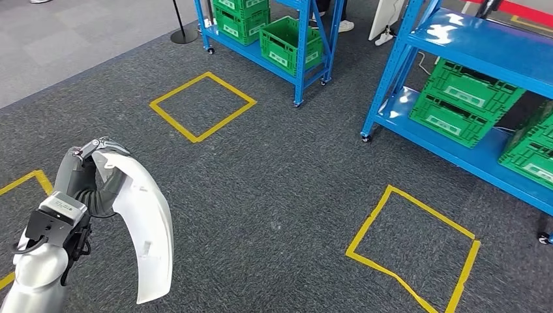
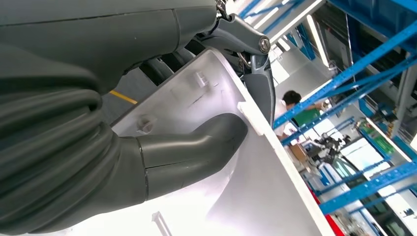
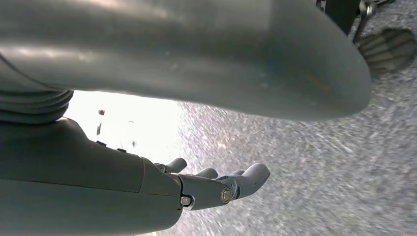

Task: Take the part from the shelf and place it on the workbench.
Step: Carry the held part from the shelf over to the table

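Note:
My left hand [image 1: 88, 179] grips the upper end of a long curved white plastic part [image 1: 147, 225], which hangs down from it at the lower left of the head view, above the carpet. In the left wrist view the grey thumb [image 2: 196, 147] presses on the part's [image 2: 255, 196] inner face and darker fingers [image 2: 255, 64] wrap its edge. My right hand [image 3: 206, 187] hangs over the grey carpet with its fingers loosely extended and nothing in them.
Blue shelf racks [image 1: 456, 39] with green crates [image 1: 466, 98] stand at the back and right on grey carpet. Yellow tape squares [image 1: 202, 104] mark the floor, another [image 1: 417, 254] at the lower right. A person [image 2: 295, 105] shows far off among racks.

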Controlling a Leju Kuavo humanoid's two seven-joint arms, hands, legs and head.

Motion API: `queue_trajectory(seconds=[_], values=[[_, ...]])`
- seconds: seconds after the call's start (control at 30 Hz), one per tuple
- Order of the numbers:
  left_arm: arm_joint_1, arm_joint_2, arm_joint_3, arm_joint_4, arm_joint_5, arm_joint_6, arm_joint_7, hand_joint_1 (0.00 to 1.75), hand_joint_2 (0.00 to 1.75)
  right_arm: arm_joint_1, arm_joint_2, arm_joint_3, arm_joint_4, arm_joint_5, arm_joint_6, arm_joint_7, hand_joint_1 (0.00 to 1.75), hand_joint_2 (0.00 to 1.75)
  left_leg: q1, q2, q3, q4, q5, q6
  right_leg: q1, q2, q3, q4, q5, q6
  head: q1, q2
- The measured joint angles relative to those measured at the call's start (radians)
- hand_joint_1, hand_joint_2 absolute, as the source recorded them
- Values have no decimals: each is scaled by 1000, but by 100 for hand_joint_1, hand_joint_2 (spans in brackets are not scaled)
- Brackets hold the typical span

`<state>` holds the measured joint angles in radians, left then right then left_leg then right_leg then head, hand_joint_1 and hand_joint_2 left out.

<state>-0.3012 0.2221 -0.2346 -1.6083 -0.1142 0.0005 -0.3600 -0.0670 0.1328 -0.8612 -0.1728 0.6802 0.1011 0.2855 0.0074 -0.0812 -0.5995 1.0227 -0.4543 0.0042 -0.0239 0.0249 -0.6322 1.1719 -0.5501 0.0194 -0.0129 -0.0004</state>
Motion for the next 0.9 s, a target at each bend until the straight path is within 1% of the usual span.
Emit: queue_trajectory(seconds=[0.03,0.07,0.1,0.13,0.17,0.2,0.23,0.27,0.3,0.33,0.37,0.4,0.43,0.47,0.5,0.53,0.57,0.6,0.63,0.67,0.7,0.73,0.77,0.8,0.83,0.87,0.9], values=[[-1,-1,0,0,-1,-1,0,175,175,-1,0,0,0,0,0,-2,0,0,0,-13,-4,7,-2,-7,-2,17,27,-61,24,0,0,0],[-1,-1,0,0,-2,-2,-1,175,175,-1,0,0,0,-1,0,-5,0,0,0,-24,-8,11,-4,-14,-4,30,45,-101,36,-1,0,0],[-2,-2,0,0,-2,-2,-1,175,175,-1,1,0,0,-1,0,-9,0,0,0,-34,-12,12,-4,-22,-3,35,51,-116,36,-6,0,0],[-2,-2,0,-1,-3,-3,-1,175,175,-2,1,0,0,0,0,-12,0,0,0,-43,-15,10,-1,-30,1,26,51,-116,37,-12,1,0],[-1,-1,0,-1,-3,-4,-2,175,175,-3,1,0,0,0,0,-13,0,0,1,-52,-18,7,2,-37,1,14,51,-118,40,-21,1,0],[-1,0,1,-1,-3,-4,-2,175,175,-4,2,0,0,1,0,-12,0,0,2,-45,-21,8,1,-43,1,4,52,-122,43,-29,0,0],[-1,2,3,-2,-3,-4,-2,175,175,-5,2,0,0,2,1,-11,0,0,1,-24,-31,23,-9,-47,1,-7,54,-125,46,-37,-1,0],[-2,4,4,-2,-3,-4,-2,175,175,-4,3,0,0,2,1,-10,0,0,0,4,-48,58,-31,-50,1,-18,55,-129,48,-44,-3,0],[-2,5,5,-3,-3,-4,-2,175,175,-3,3,0,0,3,1,-10,0,0,-1,38,-73,113,-61,-52,3,-29,55,-130,48,-49,-5,0],[-1,5,6,-4,-3,-4,-2,175,175,-2,3,0,0,3,1,-10,0,0,-1,58,-105,182,-94,-55,6,-42,55,-130,46,-53,-7,0],[3,5,6,-4,-3,-4,-1,175,175,0,3,0,0,4,2,-10,0,0,0,68,-133,242,-118,-56,8,-55,56,-130,45,-54,-7,0],[7,5,6,-4,-3,-4,-1,175,175,0,3,0,0,5,2,-10,0,0,0,72,-149,277,-125,-56,10,-68,56,-130,44,-56,-7,0],[9,5,6,-4,-3,-4,-1,175,175,0,3,0,0,5,2,-10,0,0,0,75,-146,275,-114,-55,12,-81,57,-130,42,-57,-7,0],[11,5,6,-5,-3,-4,-1,175,175,0,3,0,0,5,2,-10,0,0,0,81,-121,231,-87,-53,13,-93,60,-130,41,-56,-7,0],[11,6,6,-6,-3,-4,-1,175,175,-1,3,0,0,5,3,-10,0,0,-2,95,-81,160,-55,-49,14,-105,63,-130,38,-55,-7,0],[10,6,7,-8,-3,-4,-1,175,175,-1,3,0,0,5,3,-11,0,0,-5,115,-43,93,-32,-43,17,-116,67,-130,35,-52,-6,0],[10,6,7,-11,-3,-4,-1,175,175,-2,3,0,0,6,3,-11,0,0,-9,131,-14,41,-17,-37,18,-125,71,-130,32,-47,-6,0],[10,6,8,-13,-4,-4,-1,175,175,-2,3,0,0,6,3,-12,0,0,-13,140,1,13,-13,-31,19,-134,74,-130,29,-42,-6,0],[11,6,9,-15,-4,-4,-1,175,175,-3,3,0,0,7,3,-12,0,0,-17,137,2,8,-14,-25,20,-143,77,-132,28,-36,-5,0],[12,7,11,-18,-4,-4,-1,175,175,-4,3,0,0,7,3,-13,0,0,-17,124,2,4,-11,-20,19,-153,80,-134,27,-31,-5,0],[15,8,14,-21,-5,-4,-1,175,175,-5,3,0,0,8,4,-13,0,0,-16,113,4,-1,-8,-14,17,-151,83,-132,23,-25,-5,0],[17,8,16,-24,-5,-4,-1,175,175,-5,3,0,0,8,4,-12,0,0,-13,102,6,-6,-4,-8,16,-134,82,-123,15,-19,-5,0],[17,8,17,-26,-5,-4,-1,175,175,-6,3,0,0,8,4,-11,0,0,-9,91,9,-12,0,-2,14,-106,70,-94,-5,-15,-4,0],[17,8,17,-28,-6,-4,-2,175,175,-5,3,0,0,8,4,-11,0,0,-6,81,10,-14,2,2,12,-72,46,-43,-33,-12,-2,0],[16,7,17,-29,-6,-4,-1,175,175,-3,3,0,0,8,4,-11,0,0,-5,70,9,-15,3,5,12,-48,13,22,-65,-11,-1,0],[16,6,17,-29,-7,-4,0,175,175,-1,3,0,0,9,4,-10,0,0,-5,57,7,-14,3,6,12,-35,-23,89,-91,-11,0,0],[17,5,17,-29,-8,-5,1,175,175,1,3,0,0,9,3,-9,0,0,-5,43,6,-12,3,7,12,-30,-48,133,-100,-10,0,0]])
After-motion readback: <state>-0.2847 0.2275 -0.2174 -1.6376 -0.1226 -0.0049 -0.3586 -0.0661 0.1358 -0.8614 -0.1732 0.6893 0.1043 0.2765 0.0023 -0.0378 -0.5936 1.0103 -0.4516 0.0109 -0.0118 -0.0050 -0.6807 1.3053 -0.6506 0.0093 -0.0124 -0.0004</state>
